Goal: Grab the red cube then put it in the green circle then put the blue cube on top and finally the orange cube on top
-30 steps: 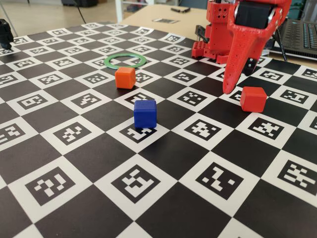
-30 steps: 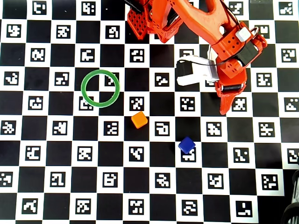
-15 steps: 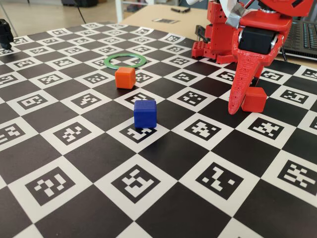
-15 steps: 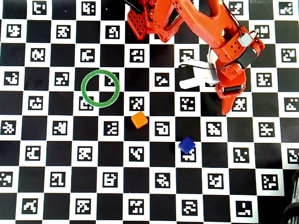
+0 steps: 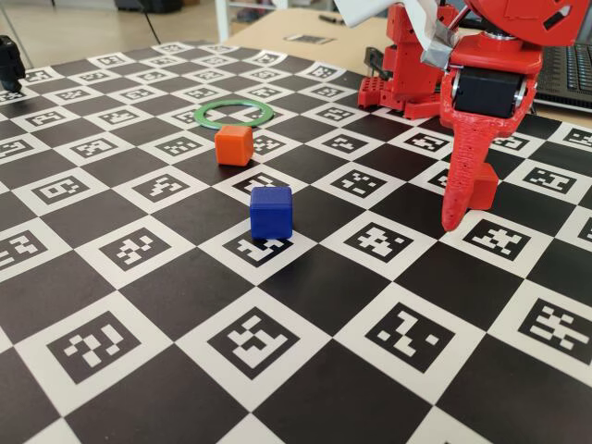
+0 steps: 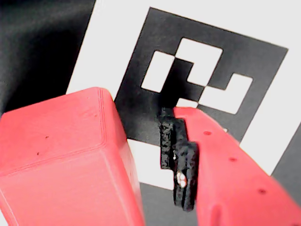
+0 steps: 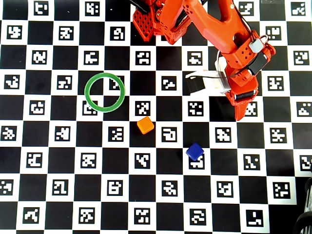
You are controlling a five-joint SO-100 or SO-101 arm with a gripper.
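Note:
My red gripper (image 5: 460, 215) points straight down with its tip at the board, right beside the red cube (image 5: 485, 185), which peeks out behind the finger. In the wrist view the red cube (image 6: 61, 150) fills the lower left, and a narrow gap separates it from the black pad (image 6: 181, 160) of one finger. Nothing touches that pad, so the jaws stand open; the other finger is hidden. From overhead the gripper (image 7: 240, 112) covers the red cube. The orange cube (image 7: 145, 125) and the blue cube (image 7: 195, 151) sit apart mid-board. The green circle (image 7: 104, 92) lies empty at the left.
The arm's red base (image 5: 407, 55) stands at the back of the checkerboard. A laptop (image 5: 564, 65) sits behind it on the right. A small black object (image 5: 9, 60) is at the far left edge. A white wrist-camera housing (image 7: 207, 83) sticks out left of the gripper.
The gripper has come down and shifted right in the fixed view, until its finger stands in front of the red cube. The cubes have not moved.

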